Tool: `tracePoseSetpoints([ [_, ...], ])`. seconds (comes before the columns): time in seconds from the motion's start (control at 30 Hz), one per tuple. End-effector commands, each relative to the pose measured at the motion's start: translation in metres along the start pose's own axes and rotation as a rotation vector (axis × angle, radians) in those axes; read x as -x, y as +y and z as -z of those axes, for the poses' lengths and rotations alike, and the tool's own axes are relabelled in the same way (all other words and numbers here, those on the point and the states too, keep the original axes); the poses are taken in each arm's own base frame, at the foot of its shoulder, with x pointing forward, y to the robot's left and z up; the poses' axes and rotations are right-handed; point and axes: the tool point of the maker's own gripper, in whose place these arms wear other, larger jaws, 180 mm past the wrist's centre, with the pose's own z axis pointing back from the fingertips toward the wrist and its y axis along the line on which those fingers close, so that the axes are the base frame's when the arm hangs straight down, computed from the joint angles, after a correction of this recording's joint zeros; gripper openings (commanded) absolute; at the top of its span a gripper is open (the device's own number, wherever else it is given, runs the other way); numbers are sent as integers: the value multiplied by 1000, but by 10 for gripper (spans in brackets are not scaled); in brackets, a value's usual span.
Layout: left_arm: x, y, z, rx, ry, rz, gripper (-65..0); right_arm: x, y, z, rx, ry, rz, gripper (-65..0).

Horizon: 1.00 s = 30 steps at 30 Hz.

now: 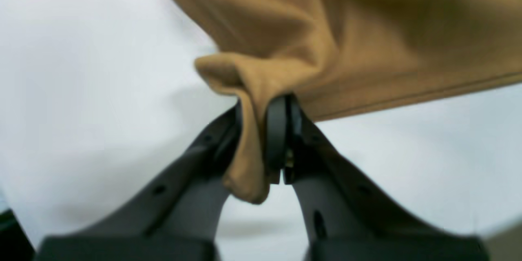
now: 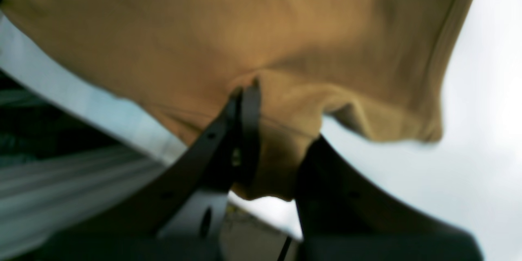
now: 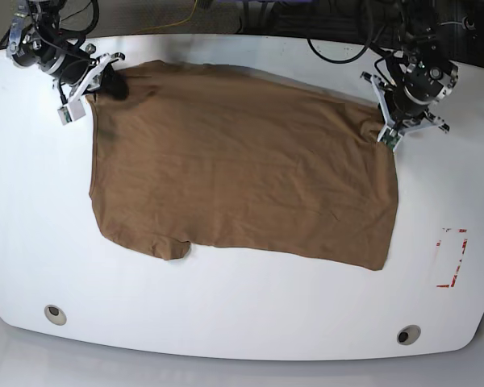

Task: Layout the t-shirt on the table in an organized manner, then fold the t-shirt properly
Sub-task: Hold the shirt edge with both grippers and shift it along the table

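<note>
The tan-brown t-shirt (image 3: 242, 177) lies spread and wrinkled across the white table (image 3: 242, 322), its hem along the far side. My left gripper (image 3: 381, 127) is at the shirt's far right corner. In the left wrist view the left gripper (image 1: 261, 108) is shut on a bunched fold of the t-shirt (image 1: 367, 28). My right gripper (image 3: 111, 85) is at the far left corner. The right wrist view shows the right gripper (image 2: 273, 106) shut on the t-shirt (image 2: 244, 28), with cloth pinched between its black fingers. Both held corners are held well above the table.
A red dashed rectangle (image 3: 452, 258) marks the table near its right edge. Two round grey holes (image 3: 55, 314) (image 3: 408, 334) sit by the front edge. Black cables (image 3: 339, 48) run behind the far edge. The right wrist view shows the table edge (image 2: 81, 102) close to that gripper.
</note>
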Motion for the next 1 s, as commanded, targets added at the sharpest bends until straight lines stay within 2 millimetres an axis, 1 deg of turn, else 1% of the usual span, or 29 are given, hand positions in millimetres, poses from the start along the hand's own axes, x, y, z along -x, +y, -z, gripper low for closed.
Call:
tracePoseSetpoints([
  [0.0, -24, 9, -2, -28, -69, -10, -628, -21, -1, -3, -2, -58, -29, -629],
  [0.07, -37, 16, -2, -44, -98, -13, -628, -29, -7, 0, 1, -77, -23, -629],
  [0.1, -41, 17, -2, -47, -105, -14, -628, -30, -8, 0, 3, -80, -20, -629],
  [0.17, -56, 27, -3, -68, -139, -14, -628, -35, -16, 5, 8, -92, 0, -629],
  [0.33, -74, 38, -5, -93, -179, -15, -628, -41, -29, 12, 13, -107, 38, -629],
  [0.5, -87, 45, -1, -98, -202, -19, -627, -55, -40, 19, 15, -136, 60, -629],
  [0.73, -100, 52, 6, -94, -217, -32, -625, -78, -45, 23, 14, -182, 55, -629],
  [0.87, -104, 55, 14, -83, -215, -43, -625, -87, -49, 25, 12, -198, 62, -629],
  [0.97, -104, 55, 24, -61, -200, -57, -625, -93, -50, 33, -3, -200, 70, -629],
])
